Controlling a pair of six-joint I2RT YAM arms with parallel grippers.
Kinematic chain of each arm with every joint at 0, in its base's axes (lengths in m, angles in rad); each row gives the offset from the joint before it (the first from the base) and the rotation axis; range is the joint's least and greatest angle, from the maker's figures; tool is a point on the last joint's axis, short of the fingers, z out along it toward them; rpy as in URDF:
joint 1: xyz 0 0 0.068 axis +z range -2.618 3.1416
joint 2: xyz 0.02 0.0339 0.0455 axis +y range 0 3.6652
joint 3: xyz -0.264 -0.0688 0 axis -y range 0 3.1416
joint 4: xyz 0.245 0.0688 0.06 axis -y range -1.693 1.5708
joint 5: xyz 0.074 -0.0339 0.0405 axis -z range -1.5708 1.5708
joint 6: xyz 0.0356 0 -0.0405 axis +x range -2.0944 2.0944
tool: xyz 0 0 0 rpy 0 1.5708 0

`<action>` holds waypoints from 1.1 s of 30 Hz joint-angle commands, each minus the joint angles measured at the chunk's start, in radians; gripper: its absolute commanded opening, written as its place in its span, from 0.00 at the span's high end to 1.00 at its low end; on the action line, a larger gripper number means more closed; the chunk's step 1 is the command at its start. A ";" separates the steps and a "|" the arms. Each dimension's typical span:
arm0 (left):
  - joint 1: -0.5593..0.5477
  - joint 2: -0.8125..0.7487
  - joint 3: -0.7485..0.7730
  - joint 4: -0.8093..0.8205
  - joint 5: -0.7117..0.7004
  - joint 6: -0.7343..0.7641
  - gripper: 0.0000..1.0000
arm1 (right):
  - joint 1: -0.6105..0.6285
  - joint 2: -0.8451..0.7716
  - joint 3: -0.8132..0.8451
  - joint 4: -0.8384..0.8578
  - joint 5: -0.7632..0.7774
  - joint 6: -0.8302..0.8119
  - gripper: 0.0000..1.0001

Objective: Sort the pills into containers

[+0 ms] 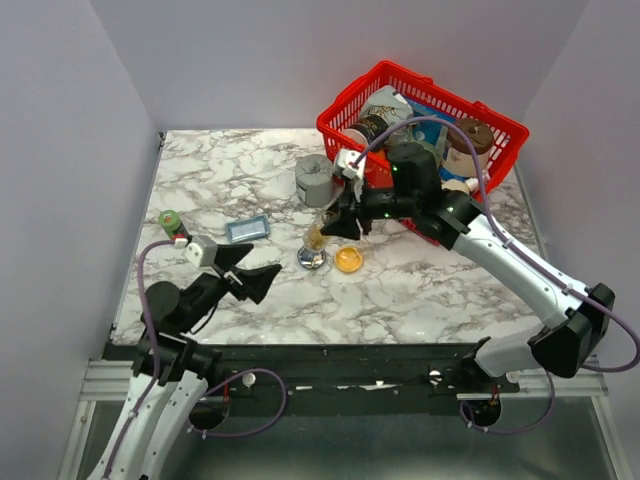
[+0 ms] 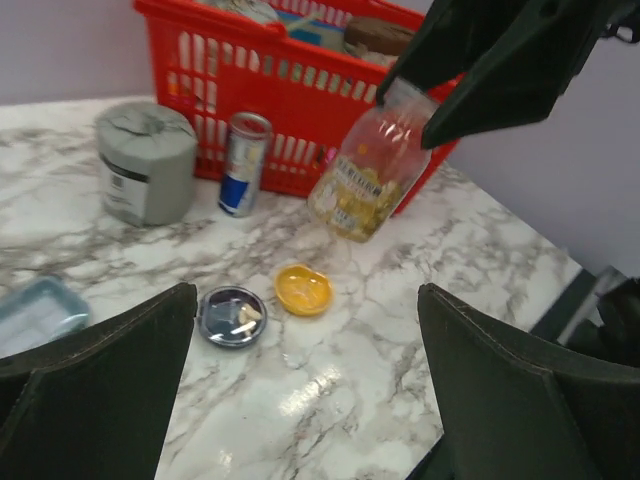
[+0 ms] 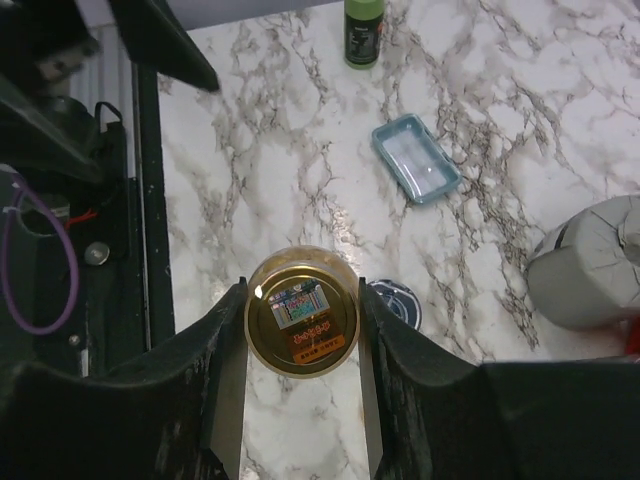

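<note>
while the right gripper (image 3: 300, 300) pinches the pill bottle (image 2: 365, 180) across its round body, a finger pressed on each side, the bottle hangs tilted in the air near the two dishes. in the top view it's at 12 o'clock of the silvery dish (image 2: 232, 315); i cannot tell if it is right over it. the orange dish (image 2: 303, 288) sits just beside the silvery one at its 3 o'clock, apart from it. the left gripper (image 1: 262, 262) hangs at 9 o'clock of the dishes, fingers spread wide, holding nothing.

the pills (image 2: 352, 208) are a yellow heap low in the bottle. the silvery dish looks empty; i cannot tell about the orange one. the grey cylinder (image 1: 317, 180) is at 12 o'clock beyond the bottle, the red basket (image 2: 290, 95) at 2 and the blue tray (image 1: 247, 229) at 10.

my read on handling: the bottle is clear, stiff and smooth, so likely slippery under hard fingers. it's part full, so fairly light, and the load will shift as it tips. mid-body is the spot to hold it. the right wrist view shows a gold labelled disc end-on; i cannot tell if it's cap or base, or if the mouth is open. the pills are tiny and hard and will probably roll and bounce over shallow rims, so pour low and slow. the dishes look light and may skate on the marble table (image 1: 420, 300) if nudged, so take them by the rim.
</note>
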 commanded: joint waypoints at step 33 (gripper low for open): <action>-0.470 0.599 -0.021 0.477 -0.078 0.341 0.17 | -0.170 -0.126 -0.244 0.175 -0.401 0.213 0.99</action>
